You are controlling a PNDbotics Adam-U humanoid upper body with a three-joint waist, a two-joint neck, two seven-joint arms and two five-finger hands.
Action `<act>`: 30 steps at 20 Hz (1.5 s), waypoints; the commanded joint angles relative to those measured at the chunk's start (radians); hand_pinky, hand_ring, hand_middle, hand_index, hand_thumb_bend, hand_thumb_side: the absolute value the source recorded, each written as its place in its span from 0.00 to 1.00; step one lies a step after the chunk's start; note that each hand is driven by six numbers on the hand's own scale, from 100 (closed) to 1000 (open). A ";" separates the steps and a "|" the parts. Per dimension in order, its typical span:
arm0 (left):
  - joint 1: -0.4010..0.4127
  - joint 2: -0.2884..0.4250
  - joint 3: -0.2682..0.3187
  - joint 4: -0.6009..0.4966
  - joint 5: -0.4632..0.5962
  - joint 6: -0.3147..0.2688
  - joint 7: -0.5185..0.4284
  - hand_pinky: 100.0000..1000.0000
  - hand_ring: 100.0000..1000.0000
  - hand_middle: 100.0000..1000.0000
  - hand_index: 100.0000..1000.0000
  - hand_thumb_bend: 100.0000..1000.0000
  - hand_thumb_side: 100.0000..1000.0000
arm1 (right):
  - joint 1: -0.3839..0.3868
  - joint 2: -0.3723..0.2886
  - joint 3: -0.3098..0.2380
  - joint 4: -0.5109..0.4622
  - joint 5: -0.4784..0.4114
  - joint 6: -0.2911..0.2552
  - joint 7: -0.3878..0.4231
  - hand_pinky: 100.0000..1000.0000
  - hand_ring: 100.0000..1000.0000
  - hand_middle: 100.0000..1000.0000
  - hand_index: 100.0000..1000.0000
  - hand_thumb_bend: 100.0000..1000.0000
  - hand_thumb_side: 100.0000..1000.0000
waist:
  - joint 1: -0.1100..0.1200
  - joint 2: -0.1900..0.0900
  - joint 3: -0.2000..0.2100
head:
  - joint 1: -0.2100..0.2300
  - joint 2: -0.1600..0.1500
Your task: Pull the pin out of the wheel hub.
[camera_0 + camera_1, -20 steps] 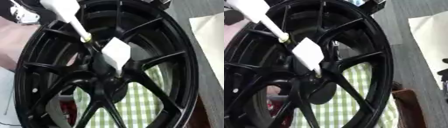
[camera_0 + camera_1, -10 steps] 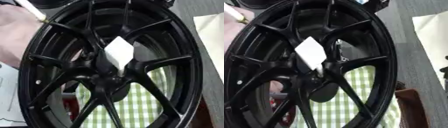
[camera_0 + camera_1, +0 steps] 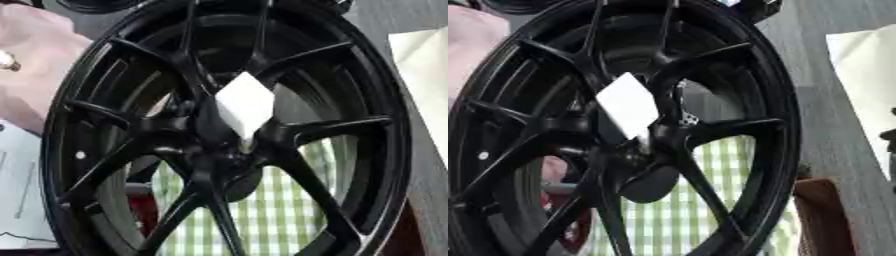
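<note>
Left eye view, wheel hub (image 3: 219, 155) cropped, white tag (image 3: 244, 104) covering centre

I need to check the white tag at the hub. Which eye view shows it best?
The left eye view: the white tag sits near the picture's centre over the black wheel hub. The right eye view shows it whole too, further left.

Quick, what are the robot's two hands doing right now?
Left hand: only its tip in view, at the left edge.
Right hand: not in view; nothing touches the black wheel or the white piece at its hub.
</note>
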 commanded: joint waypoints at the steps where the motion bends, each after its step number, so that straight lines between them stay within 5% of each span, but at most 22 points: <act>1: 0.057 -0.041 0.063 -0.048 -0.073 0.004 0.051 0.66 0.42 0.25 0.32 0.00 0.22 | -0.002 -0.008 -0.014 -0.018 0.007 0.000 -0.009 0.86 0.54 0.69 0.74 0.00 0.54 | -0.017 -0.272 0.004 | 0.001 0.009; 3: 0.109 -0.099 0.094 -0.090 -0.122 0.020 0.081 0.70 0.48 0.36 0.44 0.00 0.22 | -0.001 -0.005 -0.016 -0.018 0.007 0.000 -0.012 0.86 0.54 0.69 0.74 0.00 0.54 | -0.018 -0.271 0.006 | -0.001 0.013; 5: 0.154 -0.145 0.114 -0.128 -0.189 0.049 0.104 0.79 0.67 0.58 0.72 0.00 0.20 | -0.002 -0.003 -0.019 -0.018 0.009 0.002 -0.014 0.86 0.54 0.69 0.74 0.00 0.52 | -0.019 -0.269 0.009 | -0.003 0.010; 7: 0.184 -0.185 0.125 -0.161 -0.276 0.068 0.118 0.87 0.78 0.72 0.85 0.00 0.19 | -0.005 -0.003 -0.019 -0.018 0.008 0.003 -0.014 0.86 0.54 0.69 0.74 0.00 0.52 | -0.020 -0.269 0.011 | -0.001 0.011; 8: 0.197 -0.207 0.126 -0.176 -0.304 0.074 0.119 0.89 0.80 0.75 0.88 0.00 0.54 | -0.007 -0.003 -0.018 -0.018 0.006 0.004 -0.013 0.86 0.54 0.69 0.74 0.00 0.53 | -0.021 -0.270 0.010 | 0.001 0.013; 9: 0.207 -0.227 0.125 -0.188 -0.318 0.080 0.118 0.92 0.82 0.77 0.92 0.00 0.76 | -0.008 -0.004 -0.018 -0.018 0.003 0.004 -0.013 0.86 0.54 0.69 0.74 0.00 0.53 | -0.022 -0.271 0.010 | 0.002 0.015; 13: 0.228 -0.288 0.117 -0.227 -0.301 0.108 0.096 0.91 0.82 0.78 0.95 0.06 0.93 | -0.012 -0.005 -0.019 -0.018 -0.005 0.004 -0.011 0.86 0.54 0.69 0.74 0.00 0.53 | -0.024 -0.276 0.007 | 0.002 0.019; 15: 0.232 -0.305 0.116 -0.246 -0.281 0.137 0.097 0.86 0.77 0.72 0.87 0.00 0.85 | -0.013 -0.006 -0.020 -0.018 -0.008 0.004 -0.011 0.86 0.54 0.69 0.74 0.00 0.53 | -0.026 -0.279 0.007 | 0.004 0.016; 18: 0.233 -0.330 0.111 -0.288 -0.235 0.187 0.142 0.81 0.68 0.58 0.75 0.00 0.54 | -0.013 -0.006 -0.020 -0.018 -0.012 0.004 -0.011 0.86 0.54 0.69 0.74 0.00 0.54 | -0.028 -0.282 0.006 | 0.008 0.012; 20: 0.232 -0.346 0.106 -0.314 -0.182 0.215 0.192 0.78 0.62 0.52 0.70 0.00 0.48 | -0.014 -0.006 -0.021 -0.018 -0.015 0.003 -0.012 0.86 0.54 0.69 0.74 0.00 0.54 | -0.030 -0.283 0.007 | 0.011 0.010; 30: 0.217 -0.404 0.058 -0.428 0.089 0.268 0.364 0.75 0.52 0.41 0.60 0.00 0.53 | -0.021 -0.005 -0.018 -0.018 -0.022 -0.001 -0.009 0.86 0.54 0.69 0.74 0.00 0.54 | -0.038 -0.280 0.011 | 0.025 -0.001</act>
